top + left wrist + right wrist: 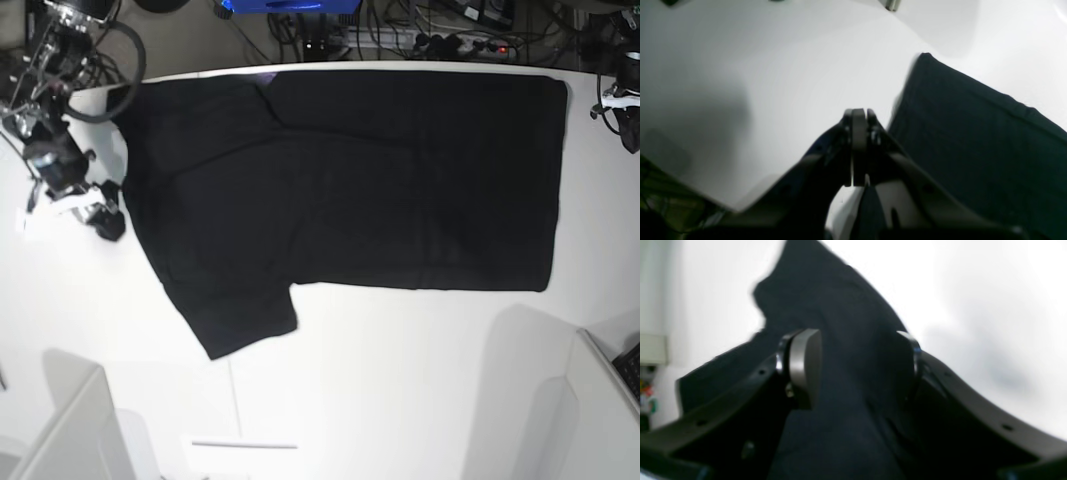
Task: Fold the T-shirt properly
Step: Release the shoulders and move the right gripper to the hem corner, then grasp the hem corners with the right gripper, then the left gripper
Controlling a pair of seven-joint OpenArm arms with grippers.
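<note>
The black T-shirt point(360, 190) lies spread on the white table point(420, 400), plain side up. Its long body extends across the upper part of the base view; one short sleeve point(240, 325) projects toward the lower left. The opposite end forms a straight-edged, nearly square corner. Low creases run across the cloth near the sleeve end; the remaining surface is mostly smooth and matte, without a visible print.

The left gripper point(857, 146) is closed, fingertips together, with no cloth between them. The right gripper point(860, 368) is released, its fingers apart above the T-shirt, gripping nothing.
</note>
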